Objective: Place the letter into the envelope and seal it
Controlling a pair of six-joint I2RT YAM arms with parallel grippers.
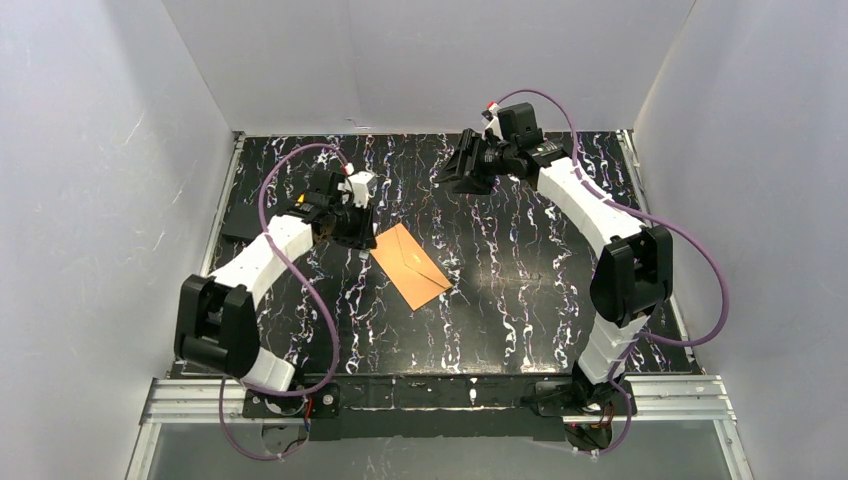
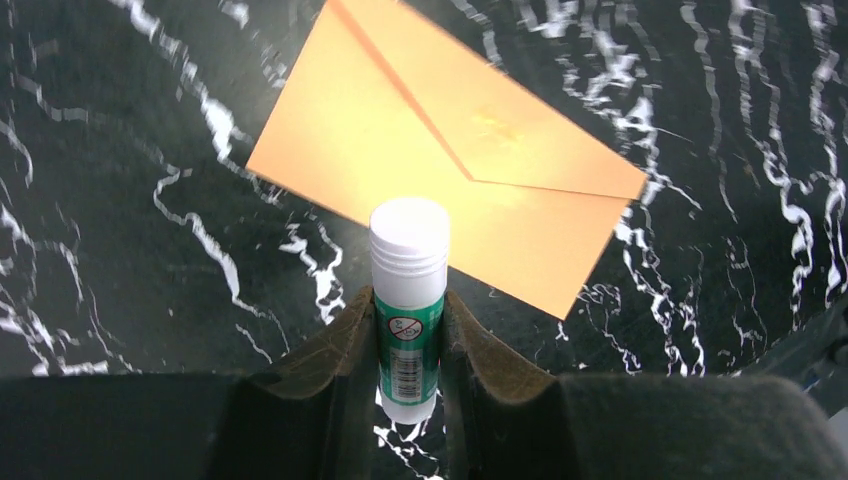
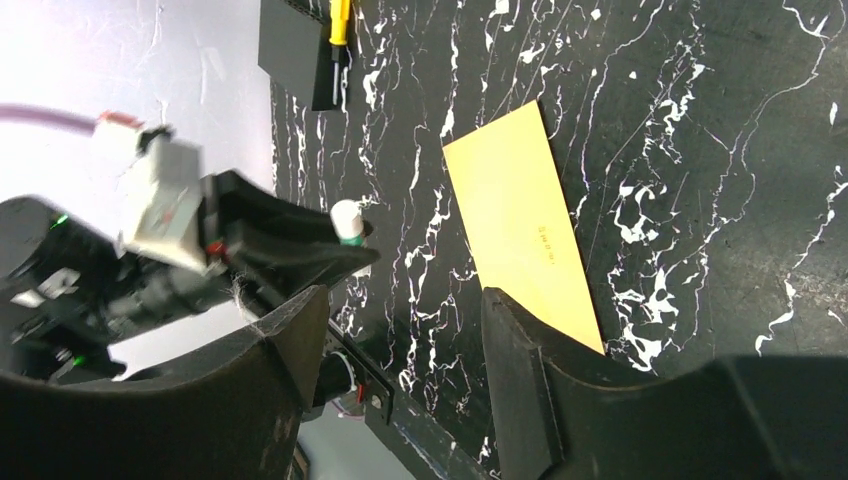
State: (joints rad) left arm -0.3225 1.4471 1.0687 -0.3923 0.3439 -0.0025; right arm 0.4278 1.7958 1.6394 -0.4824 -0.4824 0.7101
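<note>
Orange-brown envelope is lying flat mid-table, flap folded down. The letter is not showing, possibly inside.

Top view: left gripper is hovering just beside its far corner, and right gripper is hanging well apart.

Left wrist: jaws are pinching a glue stick low on its barrel with the white cap on. No glue will be reaching the flap, and the stick may be slipping.

Right wrist: jaws are gaping wide and empty. Nothing is pinning the envelope, so a press could be sliding it.

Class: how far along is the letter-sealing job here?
Done, apparently: no letter shows outside the envelope; its flap lies folded down. In hand: left tool grips a capped glue stick; right tool open, empty. Left: possibly gluing; a seal can't be confirmed.
</note>
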